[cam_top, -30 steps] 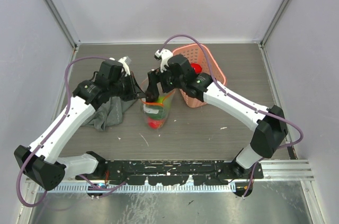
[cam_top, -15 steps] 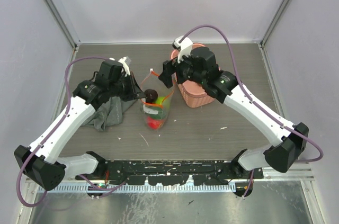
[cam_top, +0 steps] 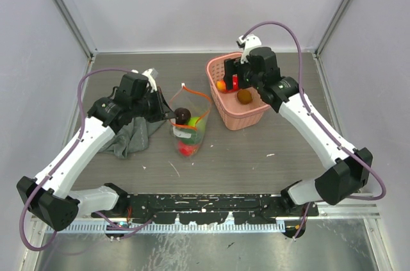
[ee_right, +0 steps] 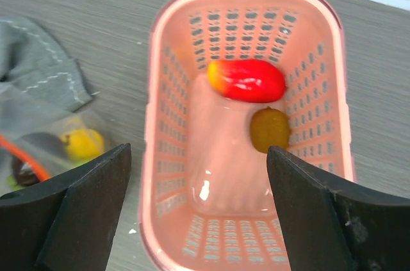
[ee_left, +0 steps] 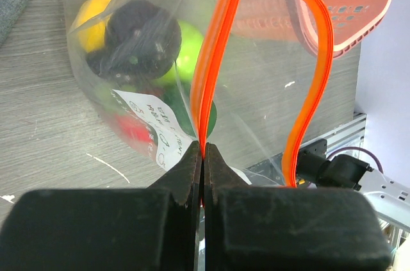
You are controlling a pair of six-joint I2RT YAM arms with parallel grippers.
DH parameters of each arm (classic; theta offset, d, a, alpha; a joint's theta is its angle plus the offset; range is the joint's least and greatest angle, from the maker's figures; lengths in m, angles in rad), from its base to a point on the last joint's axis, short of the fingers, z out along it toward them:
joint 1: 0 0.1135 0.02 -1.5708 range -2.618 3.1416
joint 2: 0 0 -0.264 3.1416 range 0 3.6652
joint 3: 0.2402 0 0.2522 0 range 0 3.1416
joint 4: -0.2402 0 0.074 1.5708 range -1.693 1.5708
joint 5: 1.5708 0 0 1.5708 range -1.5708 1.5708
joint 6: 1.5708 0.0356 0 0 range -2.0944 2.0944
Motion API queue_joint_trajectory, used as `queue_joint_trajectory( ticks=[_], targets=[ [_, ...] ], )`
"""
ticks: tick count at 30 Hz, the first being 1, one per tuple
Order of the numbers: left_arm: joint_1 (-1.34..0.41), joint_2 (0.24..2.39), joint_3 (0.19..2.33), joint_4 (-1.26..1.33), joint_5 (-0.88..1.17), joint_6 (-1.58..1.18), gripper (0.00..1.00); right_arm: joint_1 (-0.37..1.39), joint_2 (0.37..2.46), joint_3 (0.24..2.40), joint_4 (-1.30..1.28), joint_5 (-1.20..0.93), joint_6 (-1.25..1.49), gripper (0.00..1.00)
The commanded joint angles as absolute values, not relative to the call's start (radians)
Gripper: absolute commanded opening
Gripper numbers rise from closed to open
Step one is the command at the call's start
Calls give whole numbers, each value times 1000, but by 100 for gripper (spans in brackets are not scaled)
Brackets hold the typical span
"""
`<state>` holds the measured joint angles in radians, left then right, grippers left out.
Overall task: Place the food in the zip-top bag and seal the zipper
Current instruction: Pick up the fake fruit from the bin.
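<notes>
The grey wood-grain table (cam_top: 256, 149) is boxed in by pale walls at the back and both sides, and its broadest bare stretch runs along the near side, between the objects and the arm bases. The pink basket (cam_top: 211, 85) sits right of centre, its far rim close to the table's back edge, with bare tabletop between it and the right wall. The right gripper (ee_right: 198, 150) hangs above the basket, jaws spread wide and grasping nothing. A crumpled grey cloth (cam_top: 128, 138) lies at the left under the left arm. Between cloth and basket the zip-top bag (cam_top: 192, 133) stands with its mouth gaping upward; a narrow strip of table separates it from the basket's near-left corner. The left gripper (ee_left: 203, 149) is clenched on one side of the zipper (ee_left: 214, 59), while the other strip bows away from it. In the bag are a dark round piece (ee_left: 138, 27), a yellow one (ee_left: 90, 18) and a green one (ee_left: 186, 53). In the basket, a red-and-yellow fruit (ee_right: 246, 81) and a brown fruit (ee_right: 269, 129) lie just beside each other.
</notes>
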<state>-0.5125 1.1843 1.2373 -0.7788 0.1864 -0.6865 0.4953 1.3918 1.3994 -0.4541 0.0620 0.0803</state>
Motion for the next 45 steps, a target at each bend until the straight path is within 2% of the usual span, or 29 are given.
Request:
queue_joint_trajectory(
  ticks=[1,8,20,31,37,45],
  targets=[
    [-516,1155,1245,-756,177,-662,0,469,1436,1405,-445,156,65,90],
    [-515,1160,1245,-756,170,-658,0,445,1529,1392,-424,259,56,88],
    [-515,1176,1250,-756,171,-658,0,443,1691,1376,-428,377,34,75],
    [-515,1180,1245,-759,176,-663,0,443,1836,1417,-432,447,12,74],
    [-516,1180,1242,-761,175,-663,0,445,1910,1452,-424,460,5,68],
    [-516,1184,1240,-759,176,-661,0,445,1966,1460,-390,480,-24,68]
  ],
)
